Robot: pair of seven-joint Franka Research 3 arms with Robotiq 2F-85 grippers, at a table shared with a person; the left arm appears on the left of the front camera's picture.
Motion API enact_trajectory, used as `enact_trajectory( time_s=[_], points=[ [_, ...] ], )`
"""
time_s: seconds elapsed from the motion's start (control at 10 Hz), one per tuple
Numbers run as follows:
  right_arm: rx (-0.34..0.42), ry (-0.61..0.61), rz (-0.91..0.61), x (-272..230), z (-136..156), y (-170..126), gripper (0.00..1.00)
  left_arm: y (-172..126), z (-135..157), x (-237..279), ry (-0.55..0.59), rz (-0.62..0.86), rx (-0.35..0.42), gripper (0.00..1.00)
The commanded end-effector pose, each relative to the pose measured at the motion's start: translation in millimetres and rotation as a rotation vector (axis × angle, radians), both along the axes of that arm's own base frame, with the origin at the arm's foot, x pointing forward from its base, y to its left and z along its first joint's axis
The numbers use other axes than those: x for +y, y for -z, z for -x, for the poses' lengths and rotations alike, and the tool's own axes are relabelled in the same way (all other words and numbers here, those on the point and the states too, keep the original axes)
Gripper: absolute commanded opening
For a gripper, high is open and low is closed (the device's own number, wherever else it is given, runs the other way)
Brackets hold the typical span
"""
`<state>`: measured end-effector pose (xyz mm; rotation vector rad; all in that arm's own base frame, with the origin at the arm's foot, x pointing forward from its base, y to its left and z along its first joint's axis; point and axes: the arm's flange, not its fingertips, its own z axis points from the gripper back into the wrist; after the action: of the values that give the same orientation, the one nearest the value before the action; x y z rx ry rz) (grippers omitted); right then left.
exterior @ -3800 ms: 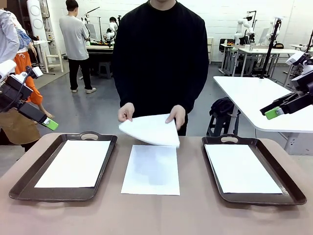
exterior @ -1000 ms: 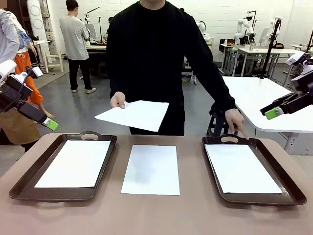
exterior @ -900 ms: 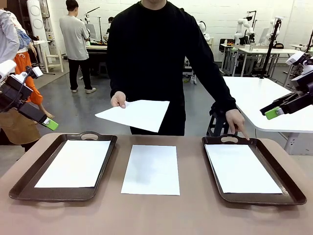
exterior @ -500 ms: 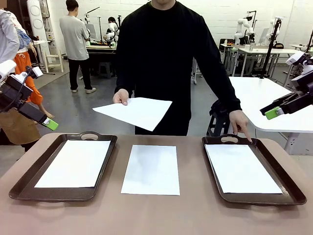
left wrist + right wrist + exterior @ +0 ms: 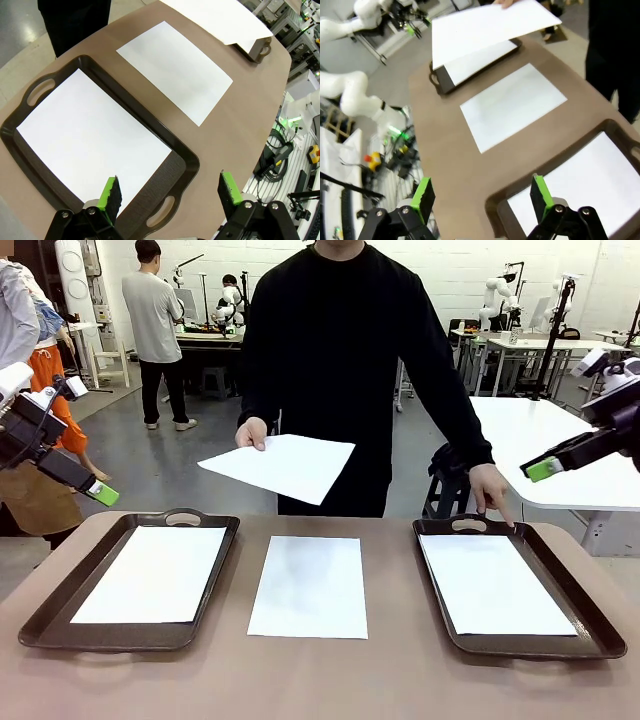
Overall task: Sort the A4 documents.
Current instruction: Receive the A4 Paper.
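Right pincer [image 5: 481,190] just shifted in toward the right tray [image 5: 590,620]. It and the left pincer [image 5: 170,184] gape wide, both empty. Person's hand [image 5: 490,490] points at that tray's far rim; 1 A4 sheet [image 5: 280,466] is held aloft, left of it. Likely destination: that tray.

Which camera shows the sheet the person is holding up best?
The front view: the whole held sheet shows, pinched at one edge by the person's hand. The left wrist view crops it at the top edge; the right wrist view shows most of it.
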<state>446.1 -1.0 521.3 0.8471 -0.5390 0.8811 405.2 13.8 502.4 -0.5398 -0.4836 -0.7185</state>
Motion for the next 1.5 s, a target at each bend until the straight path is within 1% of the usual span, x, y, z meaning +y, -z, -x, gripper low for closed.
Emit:
enact_trajectory(
  time_s=[0.0,0.1,0.2,0.3,0.4,0.5,0.6,0.9,1.1,1.4],
  points=[
    [0.137,0.072,-0.136,28.6,-18.4,8.1,1.00,-0.4,-0.2,0.5,0.003,-0.001,-0.003,1.00],
    [0.231,0.109,-0.218,43.1,-26.1,18.2,1.00,-0.4,-0.2,0.5,0.003,-0.001,-0.003,1.00],
    [0.344,0.133,-0.294,55.7,-33.8,28.1,1.00,-0.4,-0.2,0.5,0.003,-0.001,-0.003,1.00],
    [0.480,0.131,-0.370,68.5,-41.6,39.3,1.00,-0.4,-0.2,0.5,0.003,-0.001,-0.003,1.00],
    [0.589,0.150,-0.435,82.1,-48.5,50.7,1.00,-0.4,-0.2,0.5,0.003,-0.001,-0.003,1.00],
    [0.679,0.166,-0.477,96.8,-51.0,62.6,1.00,-0.4,-0.2,0.5,0.003,-0.001,-0.003,1.00],
    [0.727,0.188,-0.497,115.5,-48.8,73.6,1.00,-0.4,-0.2,0.5,0.003,-0.001,-0.003,1.00],
    [0.784,0.279,-0.541,154.6,-54.7,102.5,1.00,-0.4,-0.2,0.5,0.003,-0.001,-0.003,1.00],
    [0.866,0.343,-0.576,176.0,-68.4,118.4,1.00,-0.4,-0.2,0.5,0.003,-0.001,-0.003,1.00],
    [0.936,0.388,-0.672,196.0,-88.9,140.4,1.00,-0.4,-0.2,0.5,0.003,-0.001,-0.003,1.00]
  ],
)
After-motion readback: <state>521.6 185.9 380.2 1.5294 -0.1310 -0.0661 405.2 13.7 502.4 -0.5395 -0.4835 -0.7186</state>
